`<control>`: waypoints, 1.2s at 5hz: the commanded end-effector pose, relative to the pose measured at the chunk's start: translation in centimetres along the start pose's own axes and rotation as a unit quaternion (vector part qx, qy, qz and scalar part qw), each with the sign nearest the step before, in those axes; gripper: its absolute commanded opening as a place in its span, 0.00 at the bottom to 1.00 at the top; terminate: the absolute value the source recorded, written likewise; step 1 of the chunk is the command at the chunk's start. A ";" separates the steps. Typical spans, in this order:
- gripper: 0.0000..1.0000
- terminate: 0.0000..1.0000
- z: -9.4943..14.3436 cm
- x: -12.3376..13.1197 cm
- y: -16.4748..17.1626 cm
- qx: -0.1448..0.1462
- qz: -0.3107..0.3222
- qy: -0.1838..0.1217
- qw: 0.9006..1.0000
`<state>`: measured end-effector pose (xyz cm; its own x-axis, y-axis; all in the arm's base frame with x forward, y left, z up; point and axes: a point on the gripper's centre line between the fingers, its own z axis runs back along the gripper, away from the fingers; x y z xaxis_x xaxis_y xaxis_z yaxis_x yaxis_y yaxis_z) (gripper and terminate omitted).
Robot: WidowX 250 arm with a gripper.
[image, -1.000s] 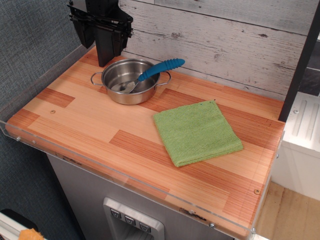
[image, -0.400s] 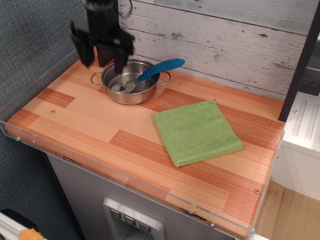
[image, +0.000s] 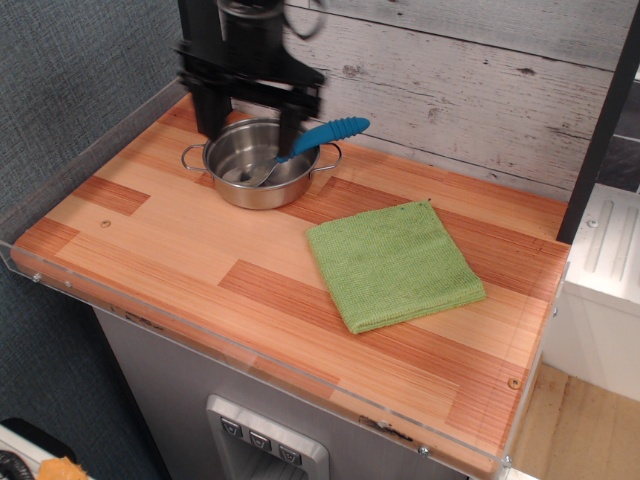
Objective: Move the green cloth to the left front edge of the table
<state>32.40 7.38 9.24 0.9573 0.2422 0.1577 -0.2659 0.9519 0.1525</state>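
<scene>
The green cloth (image: 394, 264) lies flat on the right half of the table (image: 170, 250), its corners turned a little off the table's edges. My black gripper (image: 250, 118) hangs at the back left, above the steel pot (image: 260, 165). Its fingers (image: 290, 125) are spread wide and empty, one over each side of the pot. The gripper is well to the left of and behind the cloth and does not touch it.
The pot holds a spoon with a blue handle (image: 325, 135) that sticks out to the right. A clear acrylic rim (image: 120, 310) runs along the front and left edges. A whitewashed plank wall (image: 450, 90) stands behind the table.
My gripper has moved right, from the back left corner to over the pot, and its fingers have spread wider. The cloth, pot and spoon have not moved.
</scene>
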 end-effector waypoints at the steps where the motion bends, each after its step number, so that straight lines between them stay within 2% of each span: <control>1: 1.00 0.00 1.7 -2.2 -5.9 -0.041 0.052 0.001 0.998; 2: 0.00 0.00 1.0 -2.9 -8.4 -0.039 0.057 0.008 0.998; 3: 0.00 0.00 -0.2 -3.5 -9.7 -0.064 0.113 0.017 0.991; 5: 0.00 0.00 -2.5 -4.2 -9.8 -0.049 0.214 0.025 0.975; 6: 0.00 0.00 -3.7 -4.5 -9.4 -0.063 0.212 0.029 0.975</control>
<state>30.18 -2.12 2.23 0.7729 0.6265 0.1006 -0.6280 0.7780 -0.0202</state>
